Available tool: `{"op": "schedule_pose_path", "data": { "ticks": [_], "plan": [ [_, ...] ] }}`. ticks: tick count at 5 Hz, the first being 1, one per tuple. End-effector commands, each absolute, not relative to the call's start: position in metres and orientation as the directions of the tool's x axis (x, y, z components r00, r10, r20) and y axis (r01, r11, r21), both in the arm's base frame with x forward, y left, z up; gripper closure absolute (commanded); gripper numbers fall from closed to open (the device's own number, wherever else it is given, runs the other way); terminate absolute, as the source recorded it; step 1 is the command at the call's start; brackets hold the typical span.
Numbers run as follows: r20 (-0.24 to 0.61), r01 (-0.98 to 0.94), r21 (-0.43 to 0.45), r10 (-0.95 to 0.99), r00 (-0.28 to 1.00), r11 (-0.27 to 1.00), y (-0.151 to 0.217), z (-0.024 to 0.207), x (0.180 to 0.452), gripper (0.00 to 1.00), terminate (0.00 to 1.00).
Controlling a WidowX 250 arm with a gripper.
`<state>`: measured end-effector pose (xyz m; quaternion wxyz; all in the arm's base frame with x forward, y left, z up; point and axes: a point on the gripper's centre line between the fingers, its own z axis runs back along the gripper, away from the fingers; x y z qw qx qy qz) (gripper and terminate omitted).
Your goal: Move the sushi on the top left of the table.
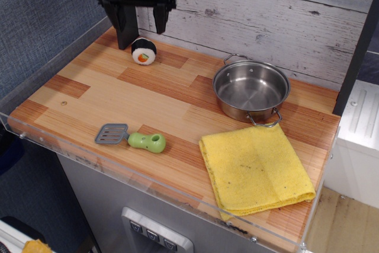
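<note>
The sushi (143, 50), a small plush roll with black wrap, white rice and an orange and green centre, lies on the far left part of the striped wooden table (136, 102), near the back wall. My gripper (142, 31) hangs open just above and behind it, with its two black fingers spread to either side and nothing between them. It does not touch the sushi.
A steel pot (250, 90) stands at the back right. A yellow cloth (254, 169) lies at the front right. A green-handled toy spatula (131, 137) lies near the front edge. A clear acrylic rim (118, 170) runs round the table.
</note>
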<state>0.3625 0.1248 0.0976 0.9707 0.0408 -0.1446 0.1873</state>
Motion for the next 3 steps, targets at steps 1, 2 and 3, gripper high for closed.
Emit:
{"op": "schedule_pose_path", "data": {
  "ticks": [1, 2, 3],
  "plan": [
    [0.397, -0.384, 0.012, 0.348, 0.849, 0.923, 0.1184, 0.1432, 0.3429, 0.00, 0.00],
    [0.397, -0.384, 0.012, 0.348, 0.849, 0.923, 0.1184, 0.1432, 0.3429, 0.00, 0.00],
    [0.397, -0.384, 0.012, 0.348, 0.849, 0.923, 0.1184, 0.1432, 0.3429, 0.00, 1.00]
  ]
}}
